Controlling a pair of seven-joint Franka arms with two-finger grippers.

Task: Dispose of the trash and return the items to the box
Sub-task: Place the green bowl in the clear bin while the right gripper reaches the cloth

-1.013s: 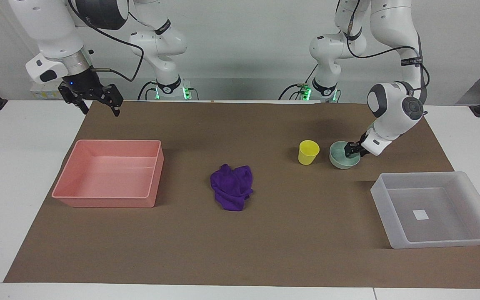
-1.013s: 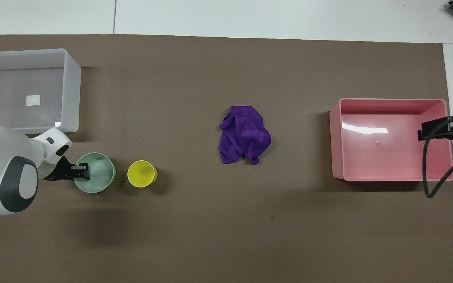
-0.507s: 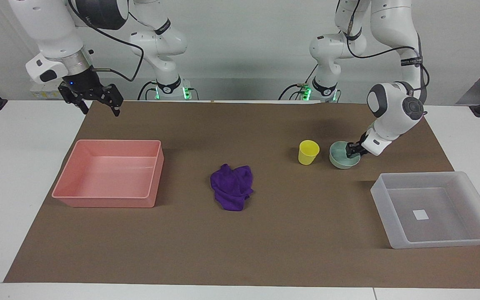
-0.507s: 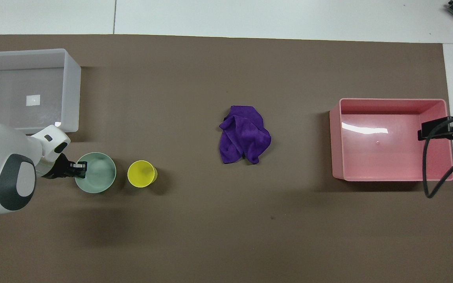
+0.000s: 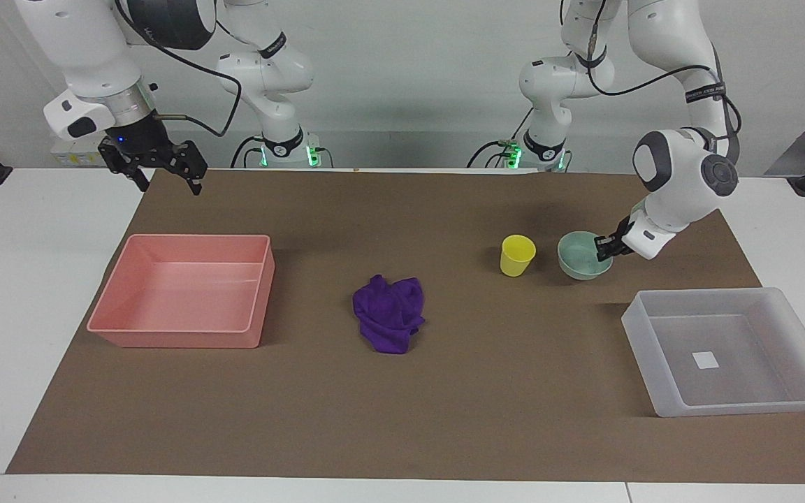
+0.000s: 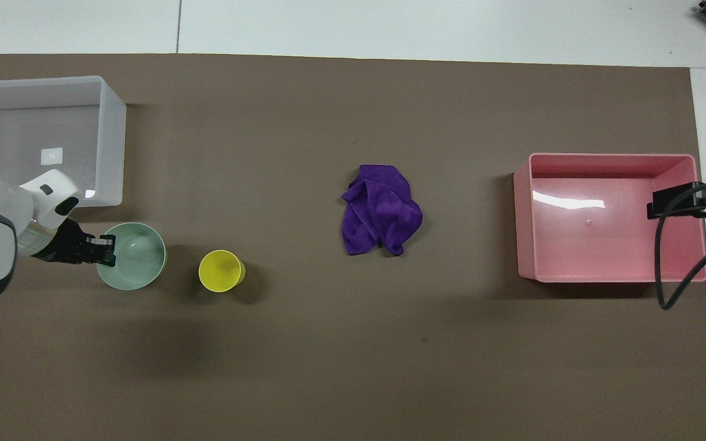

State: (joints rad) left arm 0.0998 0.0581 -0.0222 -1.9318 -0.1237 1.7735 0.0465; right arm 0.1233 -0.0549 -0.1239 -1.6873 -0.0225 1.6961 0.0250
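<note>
My left gripper (image 5: 605, 248) is shut on the rim of the pale mint-green bowl (image 5: 581, 258) and holds it a little above the brown mat, beside the yellow cup (image 5: 517, 255). In the overhead view the left gripper (image 6: 106, 248) pinches the bowl (image 6: 135, 257) on the side away from the cup (image 6: 221, 271). The translucent box (image 5: 654, 391) with a white sticker lies at the left arm's end, farther from the robots than the bowl; its wall shows in the overhead view (image 6: 111, 141). The purple cloth (image 5: 388, 314) lies mid-mat (image 6: 380, 211). My right gripper (image 5: 168, 187) waits open in the air.
A pink tray (image 5: 179, 335) stands at the right arm's end of the mat (image 6: 610, 158). The right gripper (image 6: 653, 205) with its cable hangs high over the tray's outer side wall, at the mat's end. The brown mat (image 5: 444, 419) covers most of the white table.
My left gripper has lifted the bowl slightly and carried it away from the cup, toward the box. The right arm has barely moved.
</note>
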